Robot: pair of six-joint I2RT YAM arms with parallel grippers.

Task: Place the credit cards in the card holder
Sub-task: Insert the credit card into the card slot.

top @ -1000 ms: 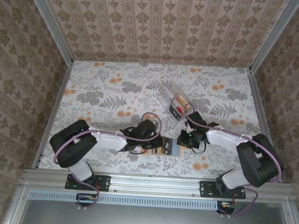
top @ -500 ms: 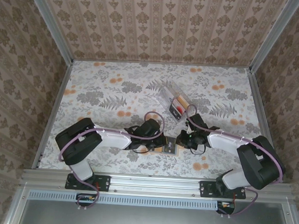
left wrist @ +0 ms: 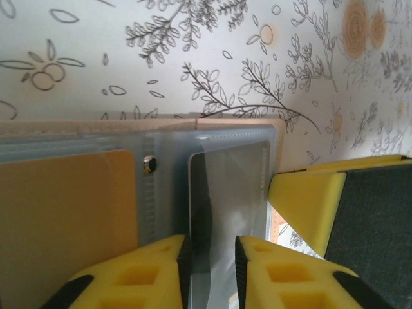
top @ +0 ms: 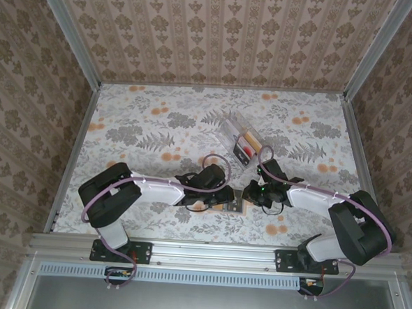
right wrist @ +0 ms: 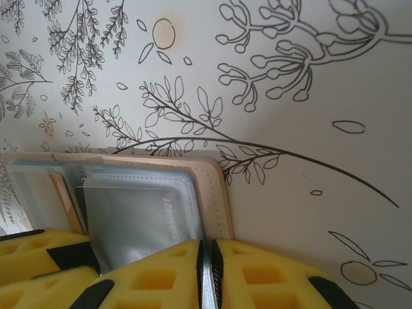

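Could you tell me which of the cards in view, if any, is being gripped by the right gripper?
None: the grey card is in the wallet's end pocket; the orange card sits in another pocket, ungripped.

Wallet (top: 232, 200) lies between both hands, card holder (top: 239, 142) behind.

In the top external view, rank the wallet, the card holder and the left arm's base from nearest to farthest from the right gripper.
1. The wallet, directly at the right gripper, on its left.
2. The card holder, behind it toward the far wall.
3. The left arm's base, far off at the near-left table edge.
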